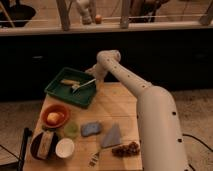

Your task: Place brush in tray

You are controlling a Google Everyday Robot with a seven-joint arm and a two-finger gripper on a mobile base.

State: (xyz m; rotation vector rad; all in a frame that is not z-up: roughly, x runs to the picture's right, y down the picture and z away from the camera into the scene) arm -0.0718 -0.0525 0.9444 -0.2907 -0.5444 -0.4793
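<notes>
The dark green tray [56, 91] sits at the table's back left corner. The brush [82, 84] is a slim whitish stick that slants across the tray's right half, with its bristly head low near the tray floor and its other end up by the gripper. My gripper [93, 76] is over the tray's right rim, at the upper end of the brush handle. A tan-yellow oblong piece [69, 82] lies in the tray's back part.
An orange bowl [55, 116] holding a yellow item stands in front of the tray. Near the front are a green piece [71, 130], a blue cloth [91, 128], a grey wedge [112, 136], a white cup [65, 147], a dark container [42, 145], a fork [96, 156] and grapes [128, 148].
</notes>
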